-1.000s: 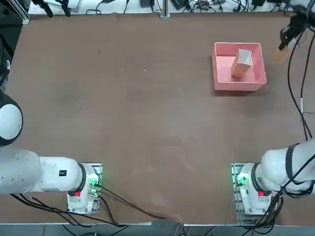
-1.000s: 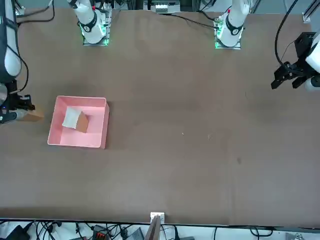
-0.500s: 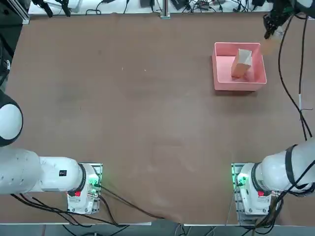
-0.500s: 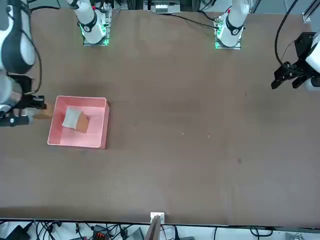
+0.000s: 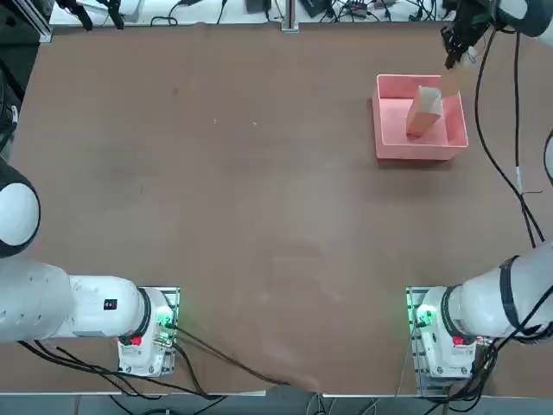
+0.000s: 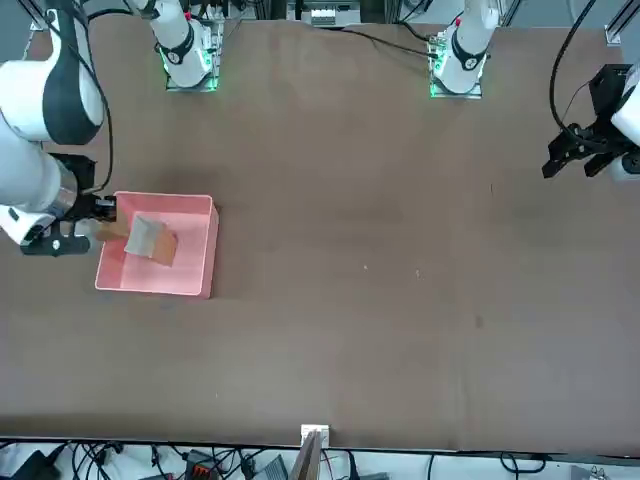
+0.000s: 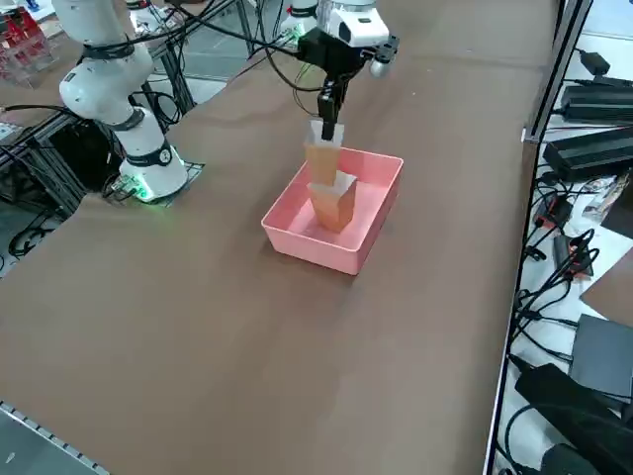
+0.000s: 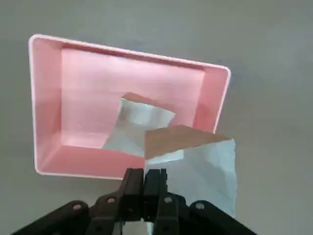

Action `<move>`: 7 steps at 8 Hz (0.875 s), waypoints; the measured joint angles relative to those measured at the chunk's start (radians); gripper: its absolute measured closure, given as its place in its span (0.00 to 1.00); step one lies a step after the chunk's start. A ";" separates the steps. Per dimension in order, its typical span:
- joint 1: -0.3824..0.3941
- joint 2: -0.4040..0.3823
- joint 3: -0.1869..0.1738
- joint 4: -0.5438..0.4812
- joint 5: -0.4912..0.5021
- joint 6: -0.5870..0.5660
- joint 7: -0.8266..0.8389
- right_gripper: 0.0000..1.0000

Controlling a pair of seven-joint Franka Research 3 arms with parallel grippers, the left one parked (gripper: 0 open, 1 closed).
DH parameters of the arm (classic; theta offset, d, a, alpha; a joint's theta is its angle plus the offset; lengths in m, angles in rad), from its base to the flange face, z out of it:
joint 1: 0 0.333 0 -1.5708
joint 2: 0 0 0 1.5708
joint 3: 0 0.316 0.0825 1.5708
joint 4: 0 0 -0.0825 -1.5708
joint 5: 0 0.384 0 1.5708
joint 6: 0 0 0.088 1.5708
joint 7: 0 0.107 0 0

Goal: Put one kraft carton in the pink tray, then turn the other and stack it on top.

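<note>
The pink tray (image 5: pixel 393 121) (image 7: pixel 371 193) sits at the far right of the table. One kraft carton (image 5: pixel 424 112) (image 7: pixel 334 203) stands inside it, whitish end up (image 8: pixel 139 122). My right gripper (image 5: pixel 451 57) (image 7: pixel 327 117) (image 8: pixel 149 176) hovers over the tray's far right corner, shut on the top of the second kraft carton (image 5: pixel 454 79) (image 7: pixel 320 158) (image 8: pixel 195 156). That carton hangs upright in the air, higher than the carton in the tray and just beside it. In the front view the held carton (image 6: pixel 112 228) overlaps the tray's wall (image 6: pixel 185 262).
The table's far edge, with cables (image 5: pixel 346 10) behind it, runs close beyond the tray. My right arm's base (image 5: pixel 441 333) stands at the near edge. Brown tabletop (image 5: pixel 259 173) spreads left of the tray.
My right gripper has carried the second carton in from beyond the tray's right side to over the tray's far right corner. The carton in the tray has not moved.
</note>
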State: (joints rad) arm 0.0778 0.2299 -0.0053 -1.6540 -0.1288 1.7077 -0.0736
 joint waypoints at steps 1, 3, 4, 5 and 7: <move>0.024 0.000 0.001 0.000 0.000 -0.002 -0.095 0.99; 0.048 -0.004 0.002 0.001 -0.001 -0.003 -0.379 0.99; 0.046 -0.007 0.000 0.003 -0.001 -0.003 -0.520 0.99; 0.045 -0.011 -0.002 0.003 -0.002 0.002 -0.640 0.99; 0.045 -0.043 -0.005 -0.058 -0.007 0.076 -0.808 0.99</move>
State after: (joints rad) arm 0.1223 0.1870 -0.0099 -1.7118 -0.1359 1.7837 -0.8814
